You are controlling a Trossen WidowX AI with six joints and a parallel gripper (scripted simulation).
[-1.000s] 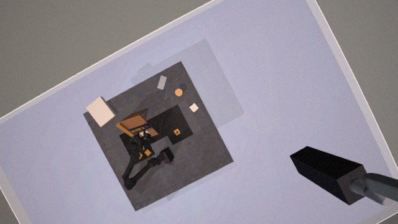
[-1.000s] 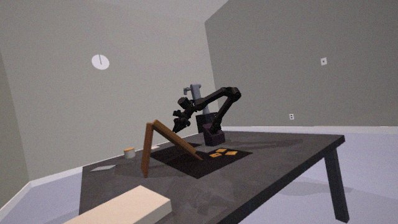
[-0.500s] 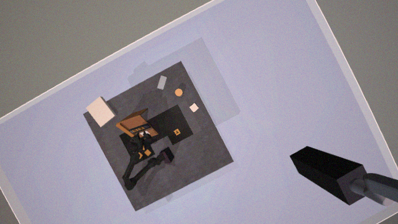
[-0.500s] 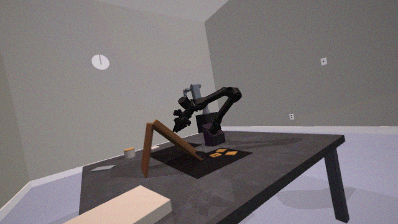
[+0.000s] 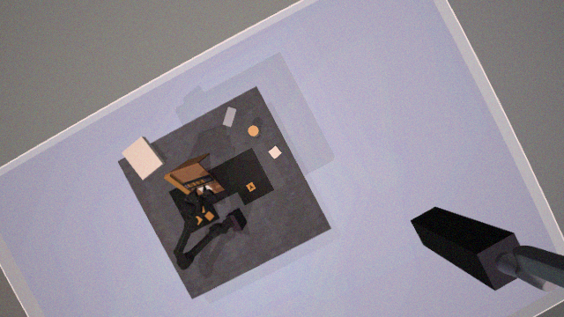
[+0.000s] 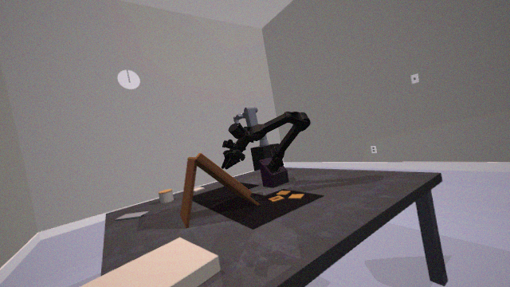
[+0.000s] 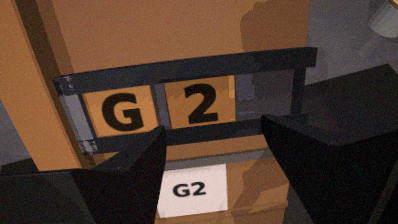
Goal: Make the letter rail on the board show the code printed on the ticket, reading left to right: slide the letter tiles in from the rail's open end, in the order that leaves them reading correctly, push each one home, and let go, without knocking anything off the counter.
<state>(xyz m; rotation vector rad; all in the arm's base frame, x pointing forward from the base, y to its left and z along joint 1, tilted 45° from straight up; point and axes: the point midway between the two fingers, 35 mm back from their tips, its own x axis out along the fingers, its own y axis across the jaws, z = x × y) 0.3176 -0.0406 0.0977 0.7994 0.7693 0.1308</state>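
Observation:
The orange slanted board (image 5: pixel 187 173) (image 6: pixel 223 178) (image 7: pixel 150 30) carries a dark letter rail (image 7: pixel 200 62). In the wrist view the rail holds two orange tiles side by side at its left end: the G tile (image 7: pixel 121 111) and the 2 tile (image 7: pixel 201 103). The rail's right part is bare. The white ticket (image 7: pixel 192 190) below the rail reads G2. My gripper (image 7: pixel 213 127) (image 5: pixel 204 190) (image 6: pixel 231 161) is open and empty, just in front of the rail, touching no tile.
Four spare orange tiles (image 5: pixel 250 187) (image 6: pixel 284 192) lie on the black mat (image 5: pixel 238 172) (image 6: pixel 239 211). A beige block (image 5: pixel 142 158) (image 6: pixel 159 265), an orange cylinder (image 5: pixel 253 130) (image 6: pixel 166 195), a grey card (image 5: pixel 229 116) (image 6: pixel 131 215) and a small pale square (image 5: pixel 275 152) sit around the counter.

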